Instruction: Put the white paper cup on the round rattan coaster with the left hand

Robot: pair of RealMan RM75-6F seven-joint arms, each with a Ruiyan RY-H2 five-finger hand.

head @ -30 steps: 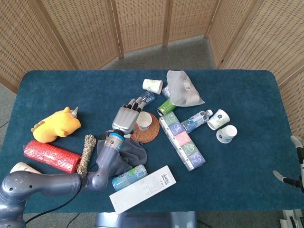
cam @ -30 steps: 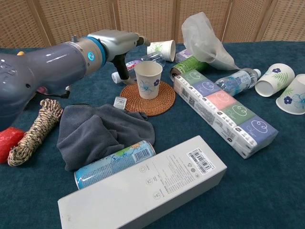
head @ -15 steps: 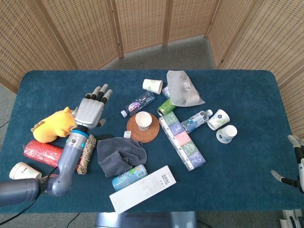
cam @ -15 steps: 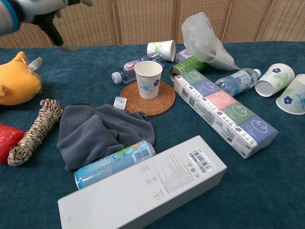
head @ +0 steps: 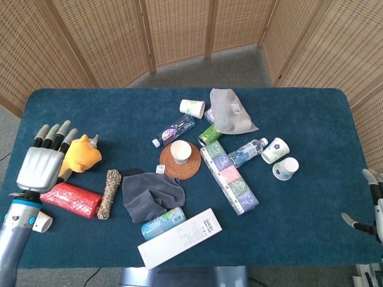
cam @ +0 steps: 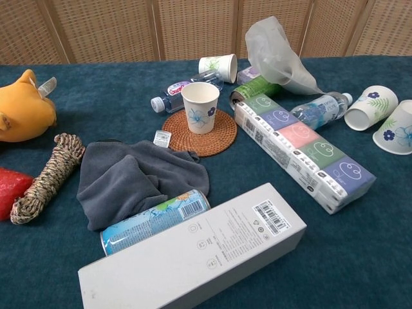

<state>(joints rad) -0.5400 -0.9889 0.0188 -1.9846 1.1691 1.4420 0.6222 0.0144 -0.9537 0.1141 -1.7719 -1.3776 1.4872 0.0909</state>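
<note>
The white paper cup [head: 181, 152] with a blue flower print stands upright on the round rattan coaster [head: 168, 167] near the table's middle. The chest view shows the same cup [cam: 200, 107] centred on the coaster [cam: 215, 138]. My left hand [head: 42, 162] is far off at the table's left edge, raised, fingers spread and empty, just left of the yellow plush. It is outside the chest view. Only slim parts of my right hand [head: 372, 203] show at the right edge of the head view.
A yellow plush toy [head: 82, 156], red roll [head: 72, 199] and rope bundle [head: 109, 185] lie left. A grey cloth [head: 152, 192], can [head: 164, 222] and white box [head: 179, 238] sit in front of the coaster. A tissue pack [head: 230, 178], bottles and other paper cups [head: 275, 149] lie right.
My left hand has left the cup standing on the coaster and drawn back leftward, past the plush toy to the table's left edge. The cup has not moved.
</note>
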